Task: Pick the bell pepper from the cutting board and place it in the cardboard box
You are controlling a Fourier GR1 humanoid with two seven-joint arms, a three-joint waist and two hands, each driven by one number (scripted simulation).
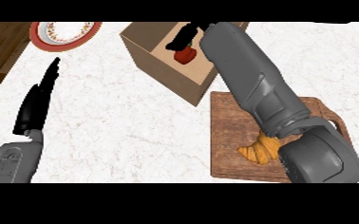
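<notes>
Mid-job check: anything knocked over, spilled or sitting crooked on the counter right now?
Nothing stands out. The cardboard box stands upright, the right robot hand is over the bell pepper inside it, and a croissant lies on the cutting board.

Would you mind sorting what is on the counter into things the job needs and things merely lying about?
Job:
- bell pepper, red, inside the box
- cardboard box
- cutting board
- right hand, over the pepper

Lying about:
- croissant on the board
- plate
- left hand, resting open

Two boxy grey forearms with panel seams, each ending in a black hand: left hand (36,105), right hand (186,36).
</notes>
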